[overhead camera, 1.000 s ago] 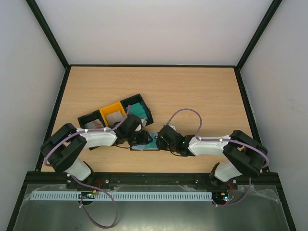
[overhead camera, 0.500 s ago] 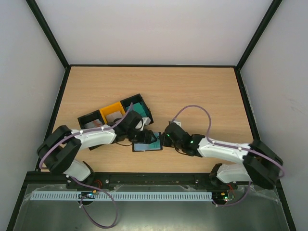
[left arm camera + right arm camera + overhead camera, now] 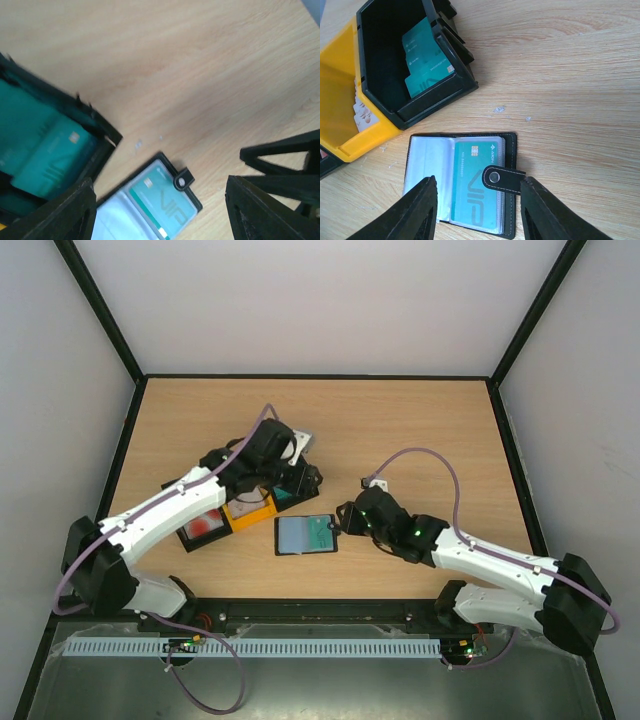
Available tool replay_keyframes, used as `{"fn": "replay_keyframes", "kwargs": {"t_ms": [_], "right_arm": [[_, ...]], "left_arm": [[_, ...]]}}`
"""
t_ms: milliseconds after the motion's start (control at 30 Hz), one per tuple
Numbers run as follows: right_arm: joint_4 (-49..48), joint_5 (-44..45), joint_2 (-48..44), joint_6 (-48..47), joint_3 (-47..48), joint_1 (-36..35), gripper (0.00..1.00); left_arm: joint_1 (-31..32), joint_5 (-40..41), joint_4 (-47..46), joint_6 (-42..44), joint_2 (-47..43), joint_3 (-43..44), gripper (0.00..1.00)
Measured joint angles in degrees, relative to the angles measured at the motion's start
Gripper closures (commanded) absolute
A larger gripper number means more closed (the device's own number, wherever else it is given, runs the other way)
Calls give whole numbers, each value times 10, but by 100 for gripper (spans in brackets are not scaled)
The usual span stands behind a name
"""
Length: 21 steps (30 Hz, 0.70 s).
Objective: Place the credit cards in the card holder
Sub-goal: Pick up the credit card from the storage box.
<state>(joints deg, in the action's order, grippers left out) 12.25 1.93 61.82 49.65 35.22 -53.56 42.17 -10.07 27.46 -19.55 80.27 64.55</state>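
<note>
We see the card holder (image 3: 430, 175) lying open and flat on the wooden table (image 3: 570, 75). A teal card (image 3: 475, 192) sits in its clear pocket. The black tray (image 3: 437, 102) is just beside it. The left gripper (image 3: 160, 190) and right gripper (image 3: 477, 182) are partly open, holding nothing.
</note>
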Motion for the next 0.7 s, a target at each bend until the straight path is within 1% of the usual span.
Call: {"fn": "replay_keyframes", "kwargs": {"t_ms": [167, 300, 367, 467, 633, 700], "right_arm": [[0, -6, -6, -2, 0, 0, 55], [-1, -13, -15, -2, 0, 1, 55], [-1, -18, -19, -2, 0, 1, 55], [-2, -22, -23, -1, 0, 1, 55], [-20, -34, -19, 10, -2, 1, 59], [-45, -40, 4, 24, -3, 1, 59]], "left_arm": [[-1, 28, 53, 94, 9, 95, 29], [-5, 31, 87, 170, 57, 149, 31], [-10, 30, 101, 203, 83, 159, 33], [-25, 21, 122, 240, 116, 160, 44], [-74, -13, 136, 292, 156, 160, 48], [-91, -17, 138, 301, 174, 162, 53]]}}
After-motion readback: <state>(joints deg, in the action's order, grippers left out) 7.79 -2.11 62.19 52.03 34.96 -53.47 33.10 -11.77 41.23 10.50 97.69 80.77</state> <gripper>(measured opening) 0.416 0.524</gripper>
